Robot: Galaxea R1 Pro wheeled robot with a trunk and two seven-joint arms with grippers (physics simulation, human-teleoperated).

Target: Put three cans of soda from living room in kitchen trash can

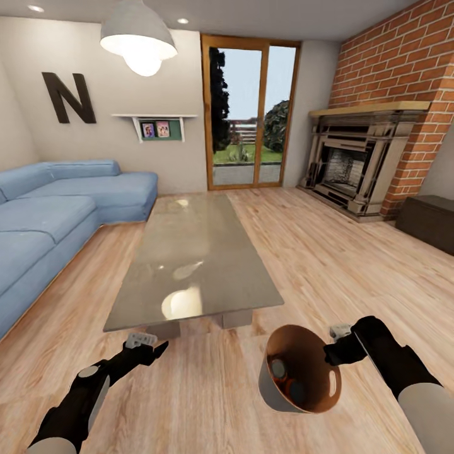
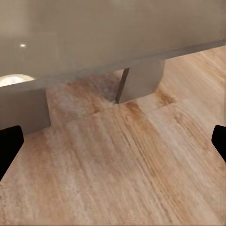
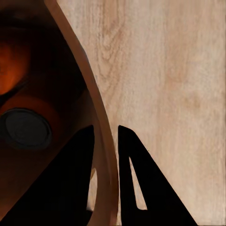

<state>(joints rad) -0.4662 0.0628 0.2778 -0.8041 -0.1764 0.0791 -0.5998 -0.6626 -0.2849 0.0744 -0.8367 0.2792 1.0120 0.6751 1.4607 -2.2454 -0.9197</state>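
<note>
Gripping now: right gripper, lower right of the frame, pinches the rim of the tash can, one finger inside the wall and one outside
Bucket: tilted, its mouth turned toward the camera, carried above the wood floor at lower centre
Cans: at least two cans of soda lie inside it; a silvery top and an orange side show past the rim, and a third I cannot make out
Left gripper: lower left of the frame, fingers spread wide, holding nothing, close to the near edge of the grey coffee table
Room: blue sofa at left, brick fireplace at upper right, so the kitchen is not reached yet
Risk: the thin rim pinch could slip or let the bucket swing further over, spilling the cans during the drive
</note>
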